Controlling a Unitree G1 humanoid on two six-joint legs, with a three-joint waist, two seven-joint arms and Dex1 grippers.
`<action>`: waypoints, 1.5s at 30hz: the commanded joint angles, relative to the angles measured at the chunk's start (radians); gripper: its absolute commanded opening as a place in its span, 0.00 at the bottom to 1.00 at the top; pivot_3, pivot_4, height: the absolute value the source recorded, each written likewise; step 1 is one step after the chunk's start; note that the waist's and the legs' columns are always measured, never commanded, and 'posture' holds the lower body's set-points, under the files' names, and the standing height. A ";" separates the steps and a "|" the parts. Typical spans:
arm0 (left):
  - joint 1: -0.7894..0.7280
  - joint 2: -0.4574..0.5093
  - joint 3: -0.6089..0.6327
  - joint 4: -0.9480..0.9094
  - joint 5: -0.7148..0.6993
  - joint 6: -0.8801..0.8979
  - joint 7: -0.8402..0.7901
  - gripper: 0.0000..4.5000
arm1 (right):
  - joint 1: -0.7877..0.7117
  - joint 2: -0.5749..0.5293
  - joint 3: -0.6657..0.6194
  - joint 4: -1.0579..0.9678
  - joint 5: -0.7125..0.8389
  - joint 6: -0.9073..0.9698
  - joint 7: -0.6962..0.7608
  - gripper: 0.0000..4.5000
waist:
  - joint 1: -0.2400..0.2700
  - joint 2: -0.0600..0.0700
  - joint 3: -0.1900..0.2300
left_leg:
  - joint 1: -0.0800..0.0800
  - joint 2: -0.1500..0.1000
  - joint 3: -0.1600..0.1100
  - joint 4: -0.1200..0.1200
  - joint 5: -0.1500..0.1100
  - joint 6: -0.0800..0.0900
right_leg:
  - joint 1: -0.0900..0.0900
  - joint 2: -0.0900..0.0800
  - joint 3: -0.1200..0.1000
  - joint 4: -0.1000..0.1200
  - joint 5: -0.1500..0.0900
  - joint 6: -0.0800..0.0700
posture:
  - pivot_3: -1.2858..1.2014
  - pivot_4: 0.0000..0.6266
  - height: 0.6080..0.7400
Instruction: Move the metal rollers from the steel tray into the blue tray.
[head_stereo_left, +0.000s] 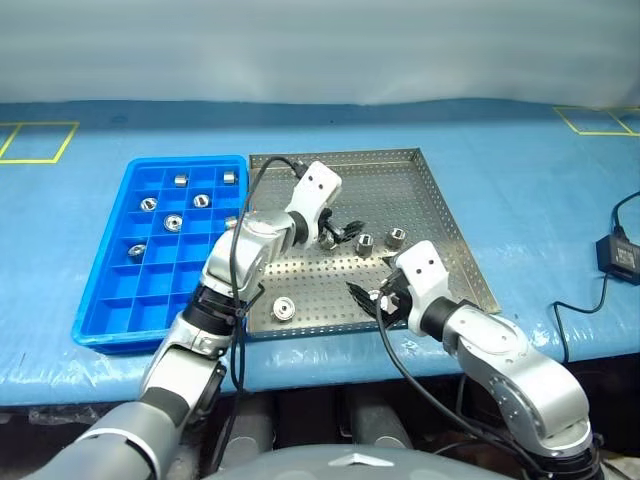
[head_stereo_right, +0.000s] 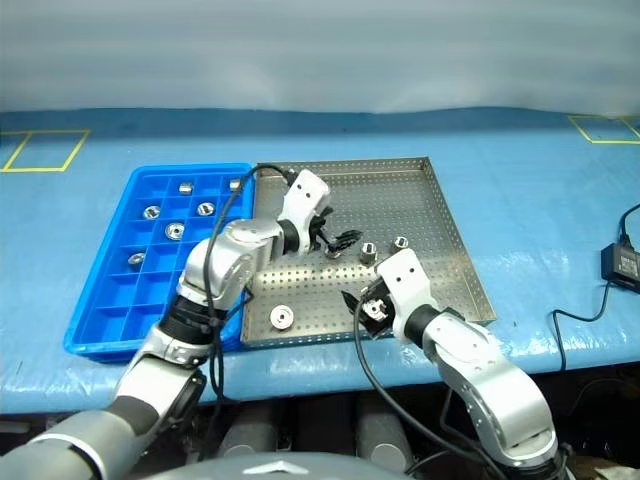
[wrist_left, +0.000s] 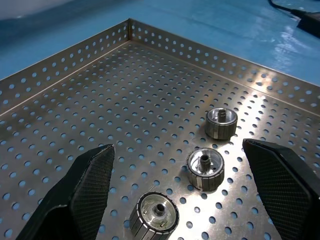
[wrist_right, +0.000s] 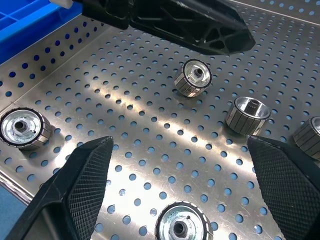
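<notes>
The blue-covered bench (head_stereo_left: 520, 200) carries the large rectangular steel tray with its perforated floor (head_stereo_left: 400, 190), and just beside it, on the robot's left, the narrower bright blue plastic tray of square compartments (head_stereo_left: 110, 300). As far as I can judge, the job is past halfway: about seven small shiny metal rollers (head_stereo_left: 173, 222) sit in the blue compartments, one partly hidden behind the left arm, while five are left on the steel floor.

The left claw (head_stereo_left: 338, 235) hangs released over the middle of the steel tray, a line of three rollers (wrist_left: 205, 169) lying between and just ahead of its fingers, none touched. The right claw (head_stereo_left: 368, 300) is released too, near the tray's front edge, with one roller (wrist_right: 180, 224) close between its fingers. A fifth roller (head_stereo_left: 284, 308) lies apart toward the front-left corner.
</notes>
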 joint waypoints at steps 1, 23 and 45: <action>-0.012 -0.022 -0.008 0.050 0.038 -0.055 0.029 0.99 | -0.007 0.005 -0.004 -0.021 -0.004 -0.019 -0.005 1.00 | 0.000 0.000 0.000 | 0.000 0.000 0.000 0.000 0.000 0.000 | 0.000 0.000 0.000 0.000 0.000 0.000 | 0.50 0.24 1.00; -0.050 -0.096 0.043 0.412 0.120 -0.221 0.093 0.99 | 0.005 0.011 -0.005 -0.029 -0.013 -0.018 -0.014 1.00 | -0.002 0.000 0.000 | 0.000 0.000 0.001 0.001 0.000 0.001 | 0.000 0.000 0.000 0.000 0.001 0.000 | 0.49 0.24 1.00; 0.058 -0.008 0.213 -0.175 0.019 0.044 0.030 0.42 | -0.047 0.022 0.038 -0.008 -0.012 -0.023 -0.001 1.00 | -0.001 0.000 0.000 | -0.002 0.001 0.001 0.001 0.000 0.001 | -0.002 -0.001 0.001 0.000 0.003 0.002 | 0.51 0.24 1.00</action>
